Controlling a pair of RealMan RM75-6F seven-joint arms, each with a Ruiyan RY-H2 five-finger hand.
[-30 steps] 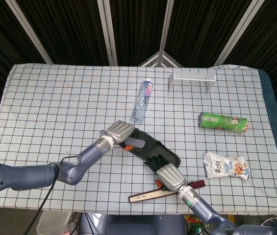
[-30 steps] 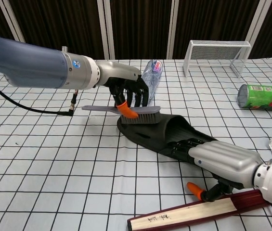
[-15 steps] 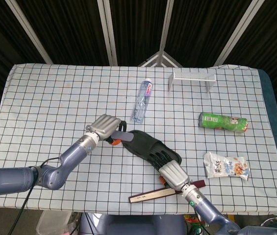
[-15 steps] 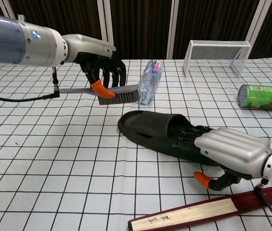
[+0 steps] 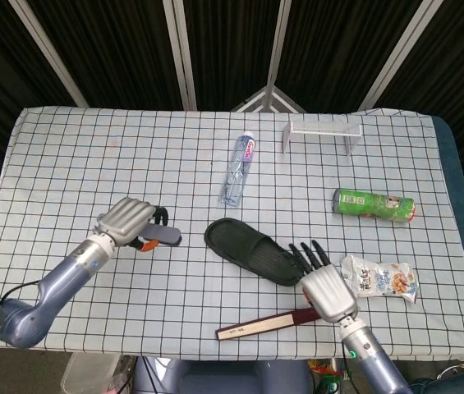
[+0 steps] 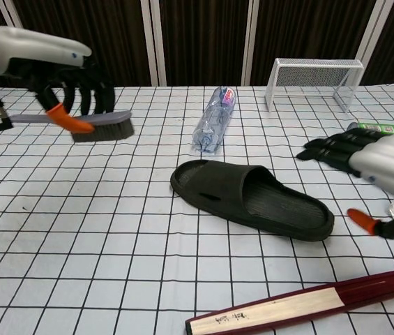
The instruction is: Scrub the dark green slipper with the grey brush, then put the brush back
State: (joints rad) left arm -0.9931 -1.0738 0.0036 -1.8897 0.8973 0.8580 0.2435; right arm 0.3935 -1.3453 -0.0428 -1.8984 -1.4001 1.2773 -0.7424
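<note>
1. Dark green slipper (image 5: 254, 249): lies flat on the checked tablecloth (image 5: 92, 164) near the table's middle, sole down, free of both hands.
2. Grey brush (image 6: 103, 125): gripped in the left hand (image 5: 126, 220), held above the cloth, bristles down, well apart from the slipper, off to its left.
3. Left hand: fingers wrapped around the brush handle, orange-tipped thumb across it.
4. Right hand (image 5: 325, 287): holds nothing, fingers extended and apart, just beside the slipper's near-right end; the chest view shows it raised off the cloth.
5. Folded fan, dark red and cream (image 5: 266, 322): flat on the cloth by the near edge, in front of the slipper.
6. Clear water bottle (image 5: 239, 170): on its side, beyond the slipper.
7. Snack packet (image 5: 381, 278): just right of the right hand.
8. Green canister (image 5: 373, 203): on its side, at right.
9. White wire rack (image 5: 322, 131): standing near the far edge.
</note>
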